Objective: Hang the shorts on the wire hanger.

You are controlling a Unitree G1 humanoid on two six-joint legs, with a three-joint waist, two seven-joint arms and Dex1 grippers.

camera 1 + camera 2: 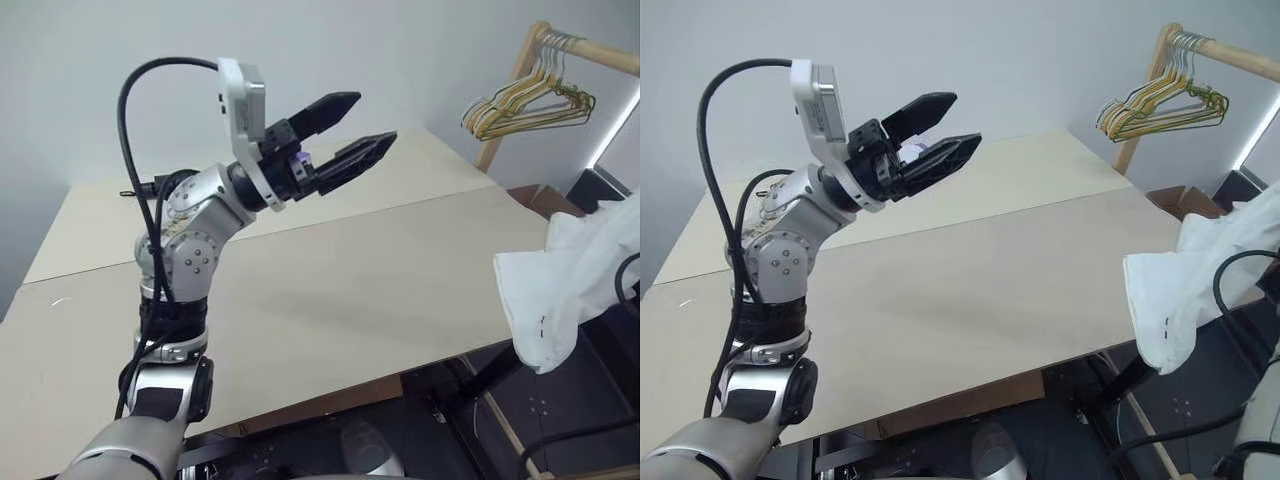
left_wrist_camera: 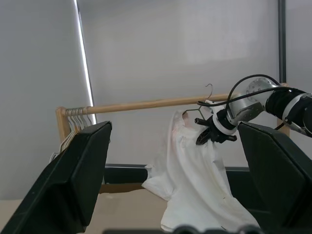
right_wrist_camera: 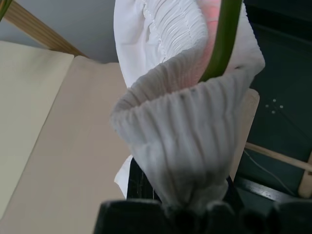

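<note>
Beside the wooden rail (image 2: 146,104): shorts gathered on the wire hanger, not yet hung up.

The shorts (image 2: 195,180) are draped over the wire hanger (image 2: 207,95), just under the rail, and their elastic waistband is clamped by the right gripper (image 2: 207,134). The left gripper (image 1: 340,135) is held apart and empty above the table (image 1: 330,290), facing the rail. What remains, it seems, is spreading the cloth and hooking the hanger on the rail.

Silver metal left arm (image 1: 190,250) with round screwed joint housings, black bands, and a black cable (image 1: 135,150) looping behind the jaws. Black ridged fingers (image 1: 325,110); white camera block (image 1: 243,110) mounted just behind them.
</note>
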